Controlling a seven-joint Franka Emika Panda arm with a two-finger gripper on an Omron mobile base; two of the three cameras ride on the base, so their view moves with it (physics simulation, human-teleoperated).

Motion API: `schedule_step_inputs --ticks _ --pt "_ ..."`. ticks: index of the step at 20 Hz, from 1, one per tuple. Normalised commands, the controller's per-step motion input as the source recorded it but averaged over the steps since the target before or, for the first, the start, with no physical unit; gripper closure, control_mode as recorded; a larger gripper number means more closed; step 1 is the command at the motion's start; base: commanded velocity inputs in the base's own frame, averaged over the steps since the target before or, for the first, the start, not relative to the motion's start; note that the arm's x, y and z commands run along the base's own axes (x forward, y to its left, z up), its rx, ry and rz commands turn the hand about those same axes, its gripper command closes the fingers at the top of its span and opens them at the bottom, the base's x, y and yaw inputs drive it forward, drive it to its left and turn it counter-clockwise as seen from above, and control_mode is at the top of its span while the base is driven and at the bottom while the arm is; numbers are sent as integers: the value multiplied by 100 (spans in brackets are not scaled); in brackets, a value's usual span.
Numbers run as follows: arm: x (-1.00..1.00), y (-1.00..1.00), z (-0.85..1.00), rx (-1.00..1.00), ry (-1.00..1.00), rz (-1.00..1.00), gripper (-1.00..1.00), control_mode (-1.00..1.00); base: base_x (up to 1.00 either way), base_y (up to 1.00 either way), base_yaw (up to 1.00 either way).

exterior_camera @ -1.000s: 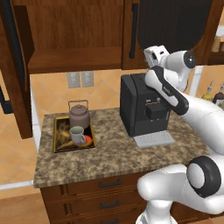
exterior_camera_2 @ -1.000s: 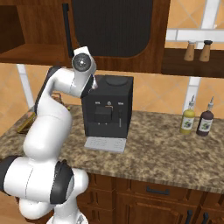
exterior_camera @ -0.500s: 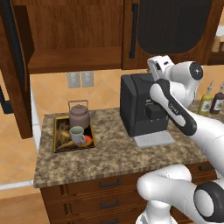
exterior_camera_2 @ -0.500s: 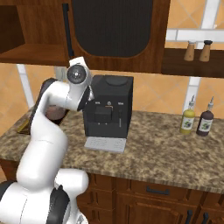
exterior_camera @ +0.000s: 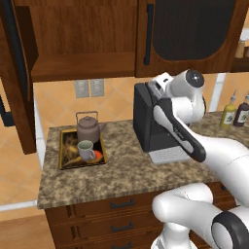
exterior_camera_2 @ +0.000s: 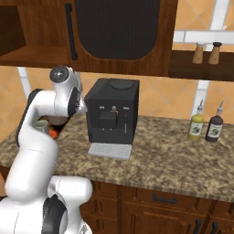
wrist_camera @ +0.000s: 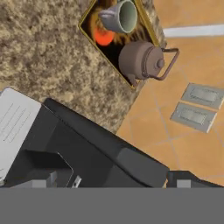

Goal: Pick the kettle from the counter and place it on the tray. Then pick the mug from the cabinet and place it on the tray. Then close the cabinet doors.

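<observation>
And here's the speckled brown-and-beige counter (exterior_camera: 121,168), granite running wide over dark wooden drawers (exterior_camera: 116,214) with black handles, orange-tiled wall behind it. At the counter's left end sits the tray (exterior_camera: 65,160), gold rim clear to see, and both pieces are on it: the kettle (exterior_camera: 88,127) stands at the back near the wall, upright, handle arched over its lid, and the mug (exterior_camera: 85,150) stands just in front of it beside the orange-red spot. The hand view looks down on the same pair, mug (wrist_camera: 120,15) and kettle (wrist_camera: 141,60) side by side on the tray (wrist_camera: 87,21), with two grey wall sockets (wrist_camera: 194,105) on the tiles beyond. Up above, the cabinet (exterior_camera: 80,36) is dark reddish wood with its shelf bare; the left door (exterior_camera: 17,73) swings out wide, the right door (exterior_camera: 189,34) with its black panel and bar handle hangs over the big black coffee machine (exterior_camera: 153,121). The gripper (exterior_camera: 155,86) is up at the coffee machine's top left corner, well apart from the tray, jaws spread wide and holding nothing. Off to the right, two bottles (exterior_camera_2: 205,123) stand on the granite by the wall, and two shakers (exterior_camera_2: 206,52) sit on a wooden shelf above them.
</observation>
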Motion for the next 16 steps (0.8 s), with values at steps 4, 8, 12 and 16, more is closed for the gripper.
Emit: schedule_step_inputs --ticks 4,8,12,16 --pt "-7 42 -24 -27 5 -4 -100 -100 0 0 0" --pt "-39 66 5 -41 -20 -15 -100 -100 0 0 0" --pt "-37 69 3 -47 -14 -12 -100 -100 0 0 0" --pt "-61 41 -11 -42 -28 0 -100 -100 0 0 0"
